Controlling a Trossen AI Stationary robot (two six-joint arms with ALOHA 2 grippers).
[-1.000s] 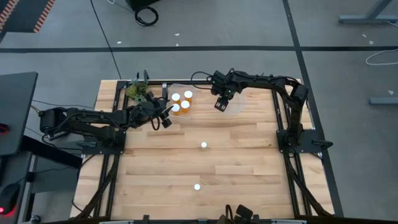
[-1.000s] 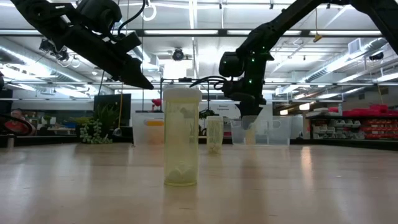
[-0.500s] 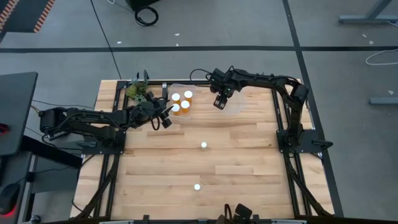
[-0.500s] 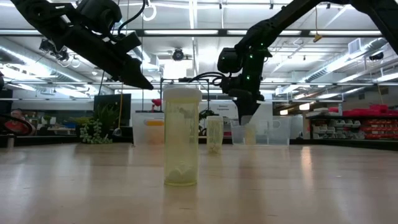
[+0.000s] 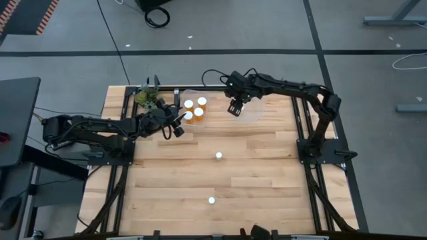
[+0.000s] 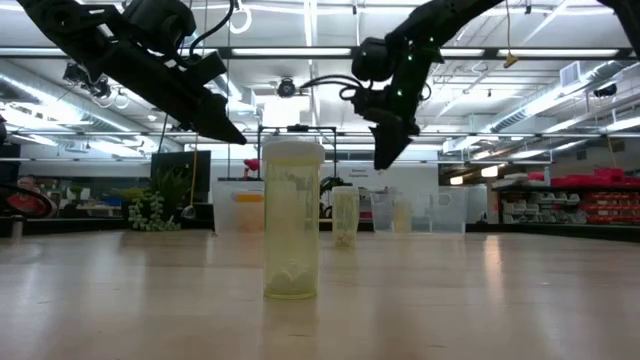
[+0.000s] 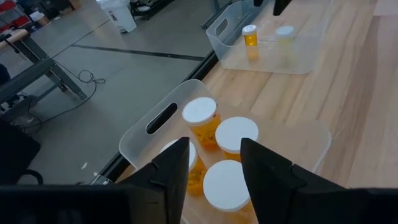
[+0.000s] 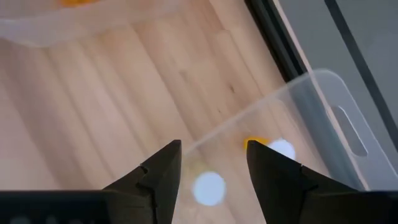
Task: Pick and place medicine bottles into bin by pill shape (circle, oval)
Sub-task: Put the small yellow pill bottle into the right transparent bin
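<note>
Two dark fingers of the right gripper (image 8: 210, 167), spread apart with nothing between them, hang above a clear plastic bin (image 8: 323, 106) on the wooden table (image 8: 124, 99), with two white-capped medicine bottles (image 8: 208, 186) inside.

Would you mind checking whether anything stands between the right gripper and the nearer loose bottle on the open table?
Nothing visible: bare wood lies between the right gripper, open above its bin, and the bottle.

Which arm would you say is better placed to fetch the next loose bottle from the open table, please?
Probably the right: its tool is open and empty above its bin, and neither is close to the nearer bottle. The left tool hovers by its own bin.
</note>
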